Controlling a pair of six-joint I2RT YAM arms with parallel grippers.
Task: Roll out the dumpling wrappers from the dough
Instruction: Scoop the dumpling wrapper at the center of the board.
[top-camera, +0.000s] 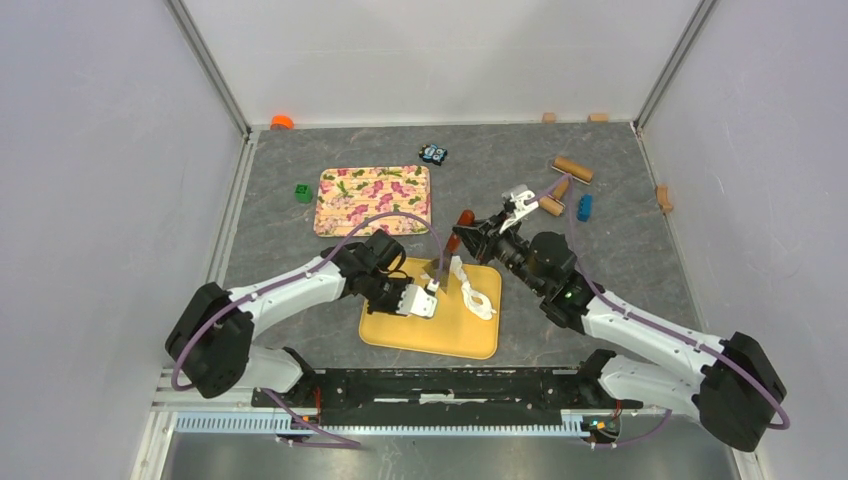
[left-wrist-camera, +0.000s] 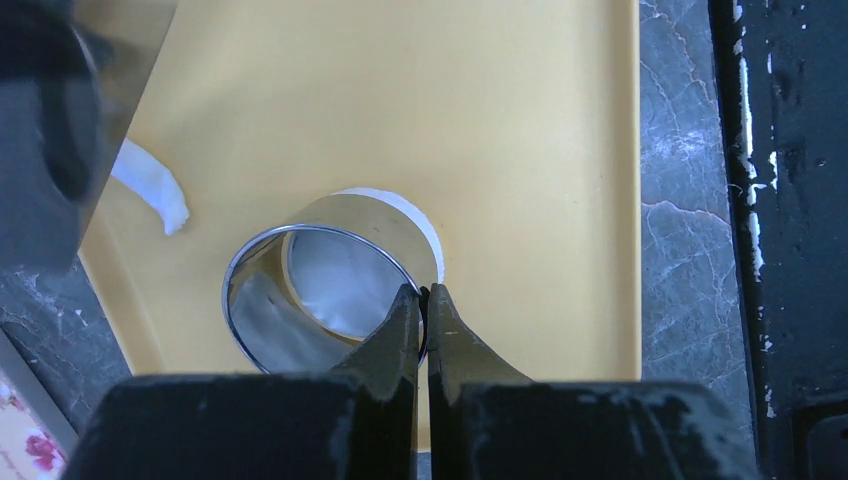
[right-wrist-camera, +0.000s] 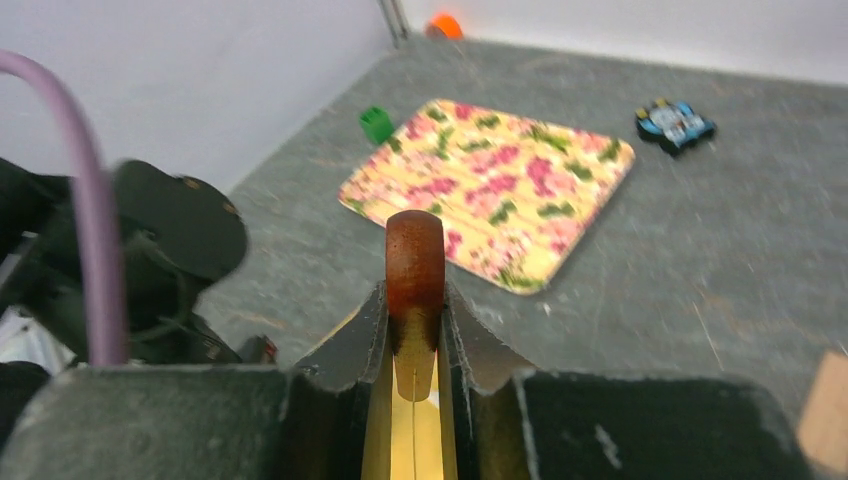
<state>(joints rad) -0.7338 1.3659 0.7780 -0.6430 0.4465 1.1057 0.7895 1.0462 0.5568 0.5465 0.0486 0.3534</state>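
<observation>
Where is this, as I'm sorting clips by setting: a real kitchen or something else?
Probably a robot lab test cell, not a kitchen: plain white walls box in a grey table, two robot arms are mounted at its near edge, and a toy car and wooden pieces lie about.

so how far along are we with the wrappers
Early. Done: one flat white patch sits inside the shiny ring on the yellow board. In hand: left gripper pinches that ring's rim; right gripper clamps a brown-handled metal scraper. Left: the ragged dough strip beside it is not yet rolled.

The ring stands on the near board, dough strip beside.
</observation>
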